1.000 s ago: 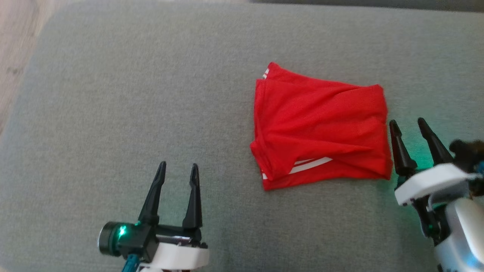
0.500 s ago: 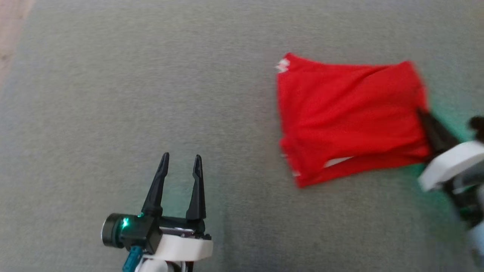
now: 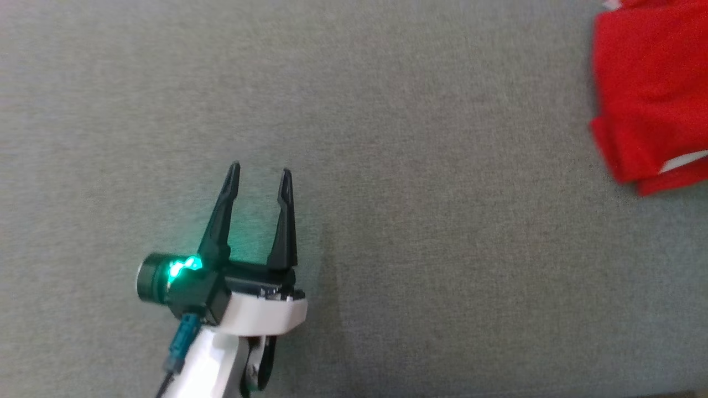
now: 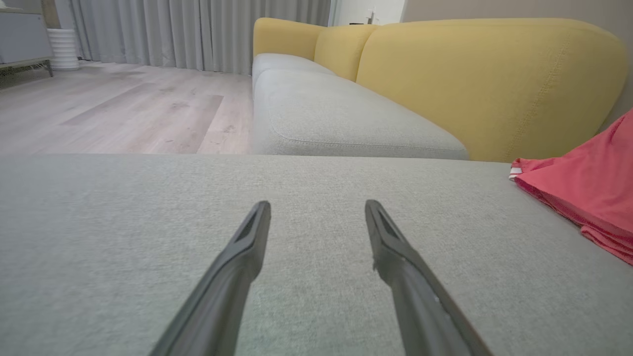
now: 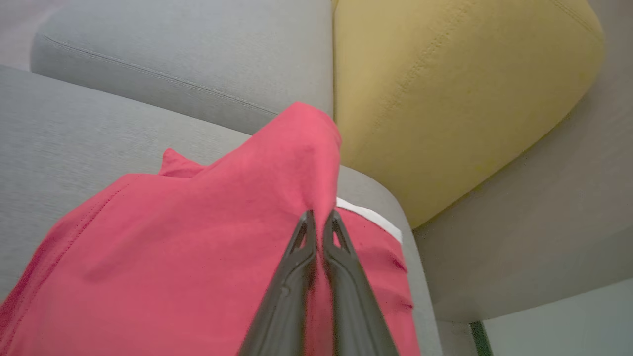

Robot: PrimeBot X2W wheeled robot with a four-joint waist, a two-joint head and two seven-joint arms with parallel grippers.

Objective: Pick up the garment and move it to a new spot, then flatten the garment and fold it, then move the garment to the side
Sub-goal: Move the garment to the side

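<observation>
Folded red garment (image 3: pixel 647 94), white trim, sits at the grey seat cushion's (image 3: pixel 387 138) right end. Right tool (image 5: pixel 319 220) pinched shut on a raised fold there. Left tool (image 3: pixel 259 176) wide open, empty, above the cushion's middle. Cloth looks light, limp, apt to unfold; pinch all layers at an edge.

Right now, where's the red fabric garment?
The red fabric garment is at the head view's far right, on the grey fabric cushion, one edge pinched in the shut right tool.
</observation>
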